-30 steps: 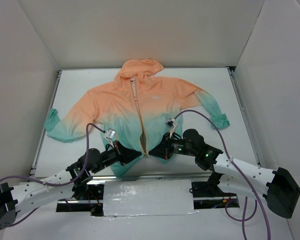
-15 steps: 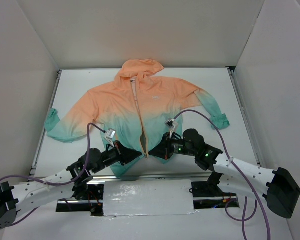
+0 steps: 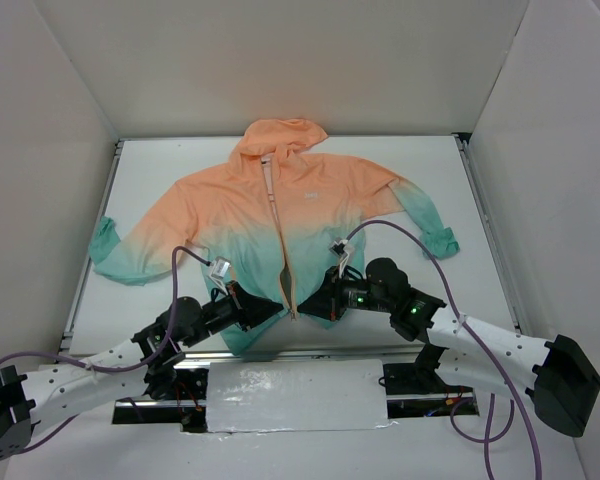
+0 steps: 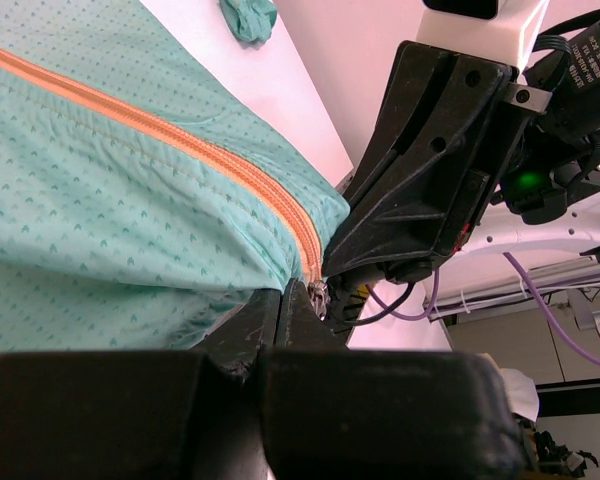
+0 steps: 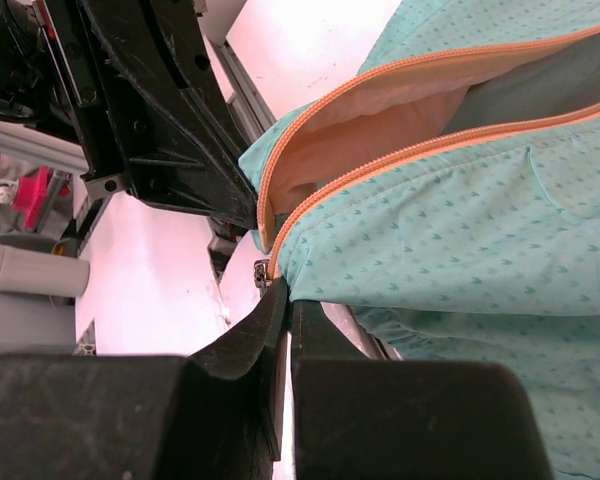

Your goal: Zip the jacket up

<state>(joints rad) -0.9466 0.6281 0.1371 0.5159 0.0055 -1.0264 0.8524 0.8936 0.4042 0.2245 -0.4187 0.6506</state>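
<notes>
Jacket point(image 3: 280, 215) lies flat on the white table point(image 3: 160, 165), front side up. Hood points to the far wall, sleeves are spread to both sides, and the teal hem sits at the near edge. The front zipper point(image 3: 282, 250) is open along most of its length, with its 2 orange tapes running close together from collar to hem.

Left gripper point(image 3: 272, 307): at the hem, just left of the zipper's lower end. In the left wrist view the jaws are pressed together, pinching the teal hem corner beside the tape.

Right gripper point(image 3: 308, 303): at the hem, just right of the zipper's lower end. In the right wrist view the jaws are clamped tight on the hem corner of its panel.

In the right wrist view the 2 tapes converge at a small metal slider point(image 5: 263, 270), just beside the fingertips. Peach lining shows between the parted panels above it. Whether the tapes are engaged in the slider: cannot tell.

The 2 grippers face each other across the zipper end, tips near. Contact between them: cannot tell.
</notes>
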